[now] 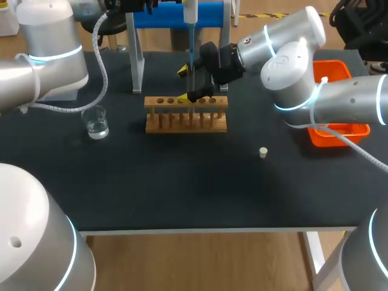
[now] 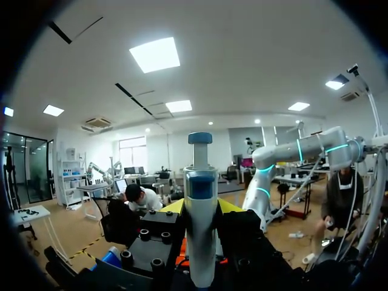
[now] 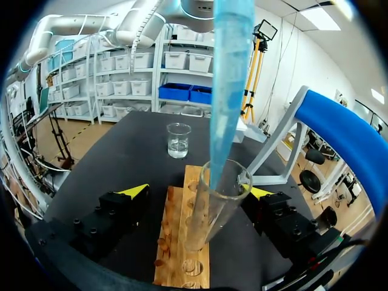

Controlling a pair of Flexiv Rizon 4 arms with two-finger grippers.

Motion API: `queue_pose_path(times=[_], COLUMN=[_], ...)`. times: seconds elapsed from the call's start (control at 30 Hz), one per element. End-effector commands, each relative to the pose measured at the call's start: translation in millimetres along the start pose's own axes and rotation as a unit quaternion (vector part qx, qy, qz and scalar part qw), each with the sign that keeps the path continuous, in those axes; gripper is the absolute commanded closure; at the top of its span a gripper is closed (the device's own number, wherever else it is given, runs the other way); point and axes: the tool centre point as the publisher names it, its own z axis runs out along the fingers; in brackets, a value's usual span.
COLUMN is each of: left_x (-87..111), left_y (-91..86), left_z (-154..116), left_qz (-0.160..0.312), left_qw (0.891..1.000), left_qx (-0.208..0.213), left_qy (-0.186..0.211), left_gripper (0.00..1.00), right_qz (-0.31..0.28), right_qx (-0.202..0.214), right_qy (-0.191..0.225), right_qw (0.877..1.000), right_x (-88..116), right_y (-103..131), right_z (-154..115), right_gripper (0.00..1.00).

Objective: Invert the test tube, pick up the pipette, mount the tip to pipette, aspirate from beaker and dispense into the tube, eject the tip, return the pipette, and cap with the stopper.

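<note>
A white pipette with a blue top stands between the yellow tips of my left gripper, which is shut on it. Its long blue tip points down into the mouth of a clear test tube that stands mouth-up in the wooden rack. My right gripper is open, one finger on each side of the tube and clear of it. In the head view the right gripper is at the rack's back and the blue tip comes down from above. A beaker of clear liquid stands left of the rack. A small white stopper lies to the right.
A blue pipette stand on white legs is behind the rack. An orange bin sits at the right, partly under my right arm. The beaker is ahead of the right gripper, beyond the rack.
</note>
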Motion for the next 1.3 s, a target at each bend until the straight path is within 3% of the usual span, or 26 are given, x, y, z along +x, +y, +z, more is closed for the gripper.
queue_pose_path(times=[0.03,1.3], left_x=[-0.2,-8.2], left_y=[2.8,6.4], left_z=[-2.1,1.6], left_qz=[-0.002,0.007], left_qw=[1.0,1.0], left_qx=[-0.005,-0.004], left_qy=[0.001,0.009], left_gripper=[1.0,1.0], right_qz=[0.0,0.0], right_qx=[0.001,0.001], right_qy=[0.003,0.003], right_qw=[1.0,1.0], right_x=[-1.4,-1.4], right_y=[0.2,0.2], right_z=[-0.8,-0.8], right_gripper=[0.0,0.0])
